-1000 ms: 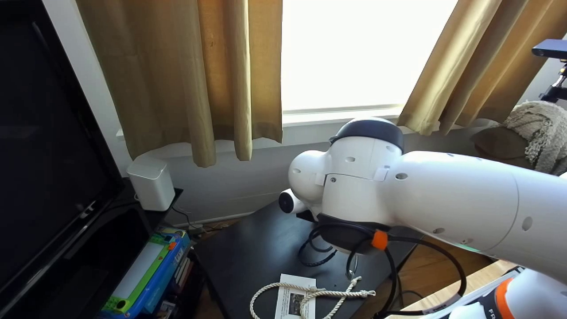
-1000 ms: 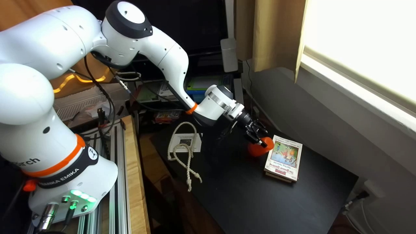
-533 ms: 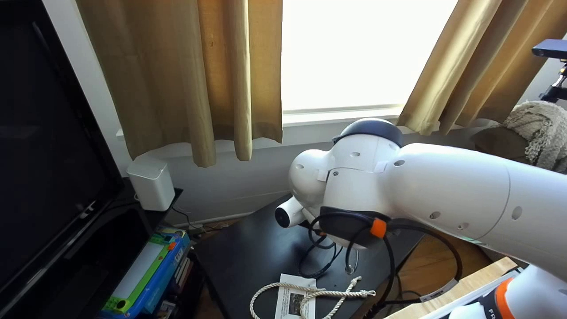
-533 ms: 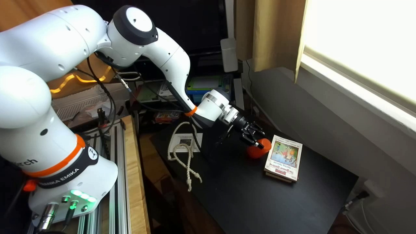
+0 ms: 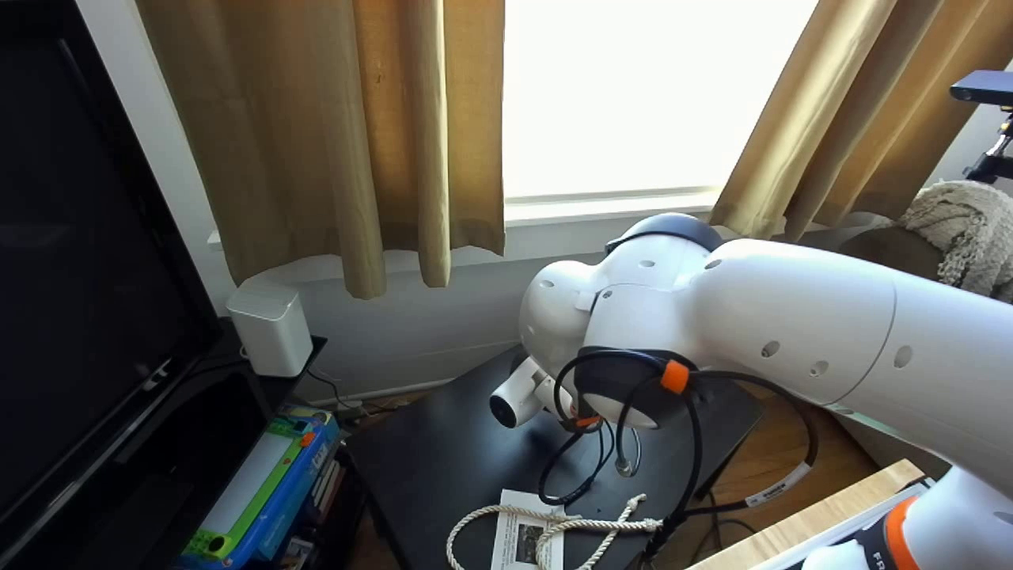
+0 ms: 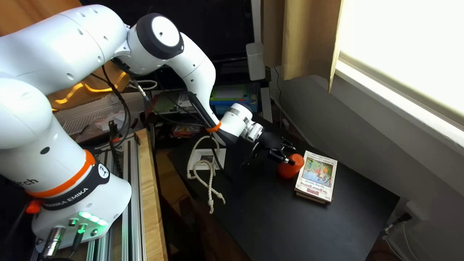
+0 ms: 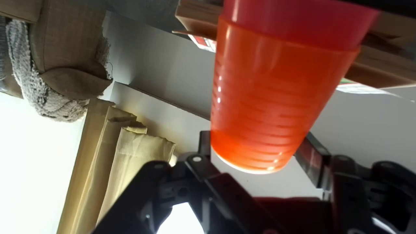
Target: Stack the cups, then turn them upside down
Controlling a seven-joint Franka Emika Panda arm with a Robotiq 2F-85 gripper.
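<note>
Cups: 2 counted in the wrist view, 1 orange cup (image 7: 273, 97) and 1 red cup (image 7: 299, 22). Nested: the red sits inside the orange, its wide end projecting from the orange rim. That view is inverted (hems of the curtains (image 7: 136, 152) point upward), so wide ends face the desk (image 6: 308, 232) and the orange base is uppermost.

Pincer (image 7: 256, 148): 1, clamped on the orange cup near its narrow end, one finger per side.

Position of the pair, in an exterior view: over the desk, just beside a pile of books (image 6: 315, 177), at least 2. Contact with pile or desk surface: cannot tell.

Also on the desk, in both exterior views: 1 rope (image 5: 613, 525), cream, knotted at its ends, lying across 1 printed sheet (image 5: 526, 542); both well apart from the cups.
</note>
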